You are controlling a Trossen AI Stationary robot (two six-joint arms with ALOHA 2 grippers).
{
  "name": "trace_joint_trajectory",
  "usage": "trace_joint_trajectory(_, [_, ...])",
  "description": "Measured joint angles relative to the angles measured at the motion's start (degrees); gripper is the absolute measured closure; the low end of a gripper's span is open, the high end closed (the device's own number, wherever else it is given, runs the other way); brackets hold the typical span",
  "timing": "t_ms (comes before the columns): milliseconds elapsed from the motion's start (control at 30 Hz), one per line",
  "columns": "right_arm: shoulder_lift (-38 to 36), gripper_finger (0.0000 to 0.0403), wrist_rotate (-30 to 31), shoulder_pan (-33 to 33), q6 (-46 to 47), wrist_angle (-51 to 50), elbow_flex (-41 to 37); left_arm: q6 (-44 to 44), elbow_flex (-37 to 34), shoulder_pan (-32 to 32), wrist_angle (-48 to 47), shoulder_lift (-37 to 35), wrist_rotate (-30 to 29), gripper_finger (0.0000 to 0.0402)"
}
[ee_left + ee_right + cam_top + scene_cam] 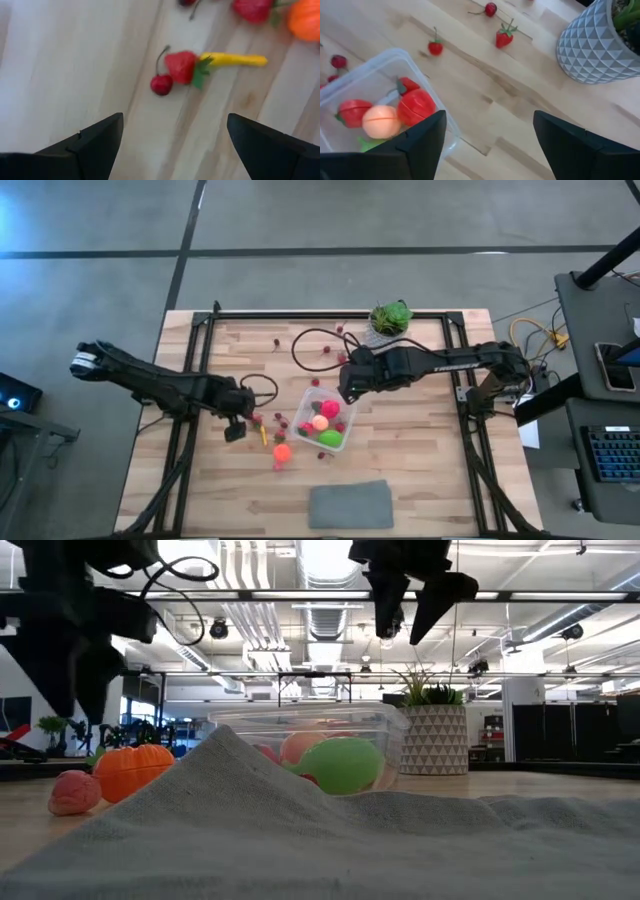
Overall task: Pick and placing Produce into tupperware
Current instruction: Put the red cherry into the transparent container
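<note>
Table (420, 470): tupperware (345, 405) (beneath right fingers (580, 145))

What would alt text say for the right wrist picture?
The right gripper, fingers open and empty, hovers over a wooden table beside a clear tub holding red and peach toy produce. Small strawberries and cherries lie loose on the wood, near a patterned white pot.

Tupperware (324, 418) mid-table, holding several produce pieces (330, 438). Left of it, loose on the table (420, 470): cherry (161, 84) touching strawberry (181, 66) (banana (234, 59) just beyond). Potted plant (391, 318) behind, cloth (350, 504) in front.
</note>
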Motion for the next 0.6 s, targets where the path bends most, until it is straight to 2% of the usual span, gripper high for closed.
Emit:
trace_joint_trajectory(233, [0.0,0.0117,-0.4,0.0,-0.9,-1.0,-0.2,8.6,-0.7,-0.8,2.9,0.5,-5.8,0.0061])
trace_joint_trajectory(333, [0.0,0.0116,0.0,0.0,-1.4,-1.0,-0.3,12.9,-1.2,-0.8,5.5,1.0,-5.8,0.0061])
trace_joint_trajectory(600, [0.0,0.0117,1.5,-0.5,-1.5,-1.0,-0.5,13.3,-2.3,-0.8,6.1,7.1,-4.0,0.0061])
